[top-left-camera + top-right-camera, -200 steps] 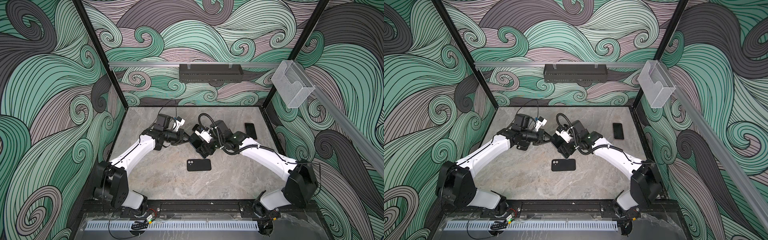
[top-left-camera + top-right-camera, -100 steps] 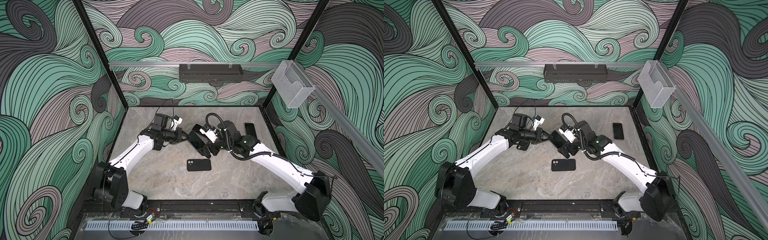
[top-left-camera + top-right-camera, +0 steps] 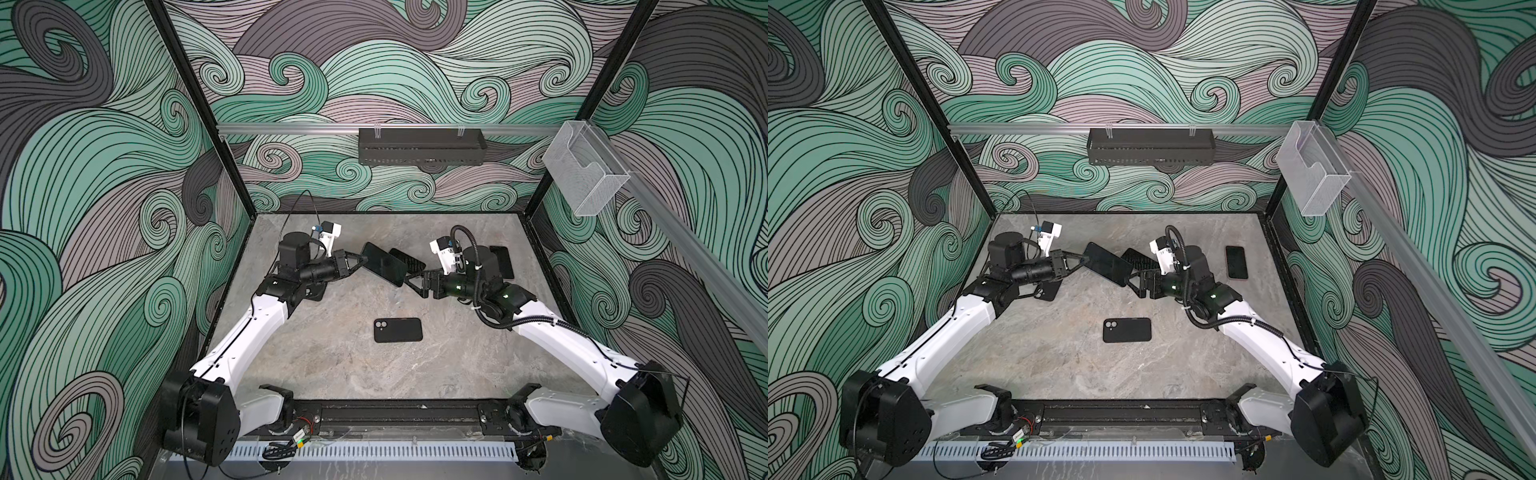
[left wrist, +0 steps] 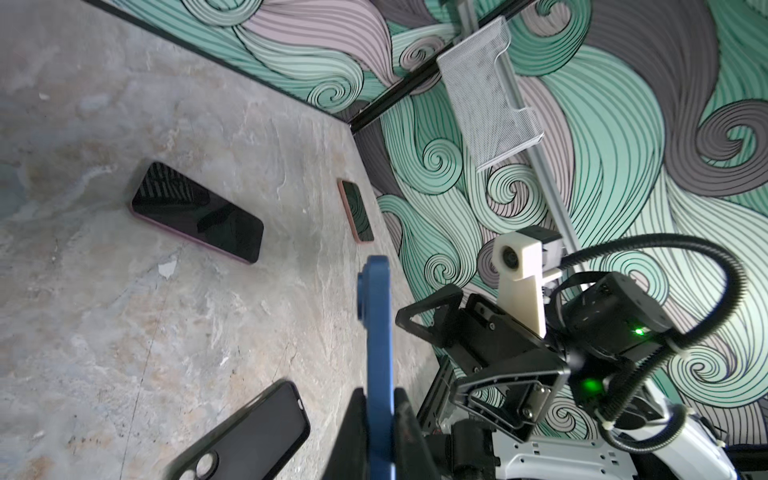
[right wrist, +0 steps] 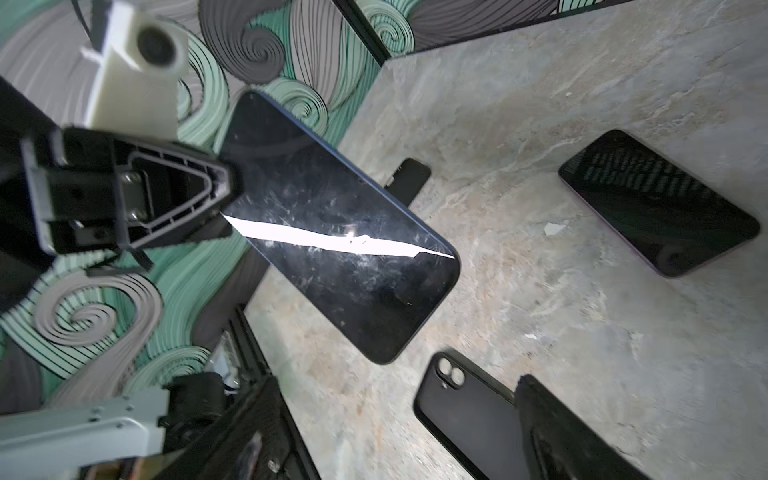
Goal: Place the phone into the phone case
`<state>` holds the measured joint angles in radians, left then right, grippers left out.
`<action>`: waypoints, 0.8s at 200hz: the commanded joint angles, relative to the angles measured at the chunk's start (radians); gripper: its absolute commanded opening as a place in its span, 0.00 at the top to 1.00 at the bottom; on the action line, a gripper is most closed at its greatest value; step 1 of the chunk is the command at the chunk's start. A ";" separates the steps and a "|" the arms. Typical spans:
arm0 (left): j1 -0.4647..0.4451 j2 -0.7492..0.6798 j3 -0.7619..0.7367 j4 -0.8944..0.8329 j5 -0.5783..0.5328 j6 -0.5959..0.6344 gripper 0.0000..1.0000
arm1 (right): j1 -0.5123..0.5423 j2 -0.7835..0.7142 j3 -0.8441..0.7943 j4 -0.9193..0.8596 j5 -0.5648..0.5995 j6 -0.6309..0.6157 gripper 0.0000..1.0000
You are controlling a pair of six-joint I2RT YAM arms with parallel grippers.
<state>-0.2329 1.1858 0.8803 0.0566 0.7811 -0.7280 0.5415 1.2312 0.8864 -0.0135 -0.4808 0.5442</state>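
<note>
— Top views: where is the phone (image 3: 384, 264)?
— In the air over the back half of the worktop (image 3: 332, 374), tilted. The left end effector (image 3: 362, 261) is clamped on one end. The right end effector (image 3: 1134, 277) stands spread just beside the other end. The case (image 3: 1127, 330) lies flat near the middle.
— Left wrist?
— The phone (image 4: 378, 353) shows edge-on, blue, in that grip.
— Right wrist?
— The screen faces the camera; the case (image 5: 461, 407) lies apart from it.

Bright even light throws white glare across the phone (image 5: 332, 199)
</note>
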 commanded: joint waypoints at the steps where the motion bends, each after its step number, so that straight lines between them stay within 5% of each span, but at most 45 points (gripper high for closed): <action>1: 0.024 -0.037 -0.016 0.226 0.025 -0.112 1.00 | -0.034 0.026 -0.006 0.242 -0.120 0.228 0.17; 69: 0.056 -0.018 -0.078 0.540 0.062 -0.330 1.00 | -0.064 0.092 -0.014 0.486 -0.166 0.401 0.29; 160: 0.061 -0.004 -0.109 0.717 0.076 -0.466 1.00 | -0.080 0.210 -0.011 0.852 -0.259 0.645 0.47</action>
<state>-0.1806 1.1755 0.7704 0.6346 0.8383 -1.1351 0.4660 1.4204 0.8730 0.6712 -0.6949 1.0794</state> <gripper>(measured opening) 0.105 0.538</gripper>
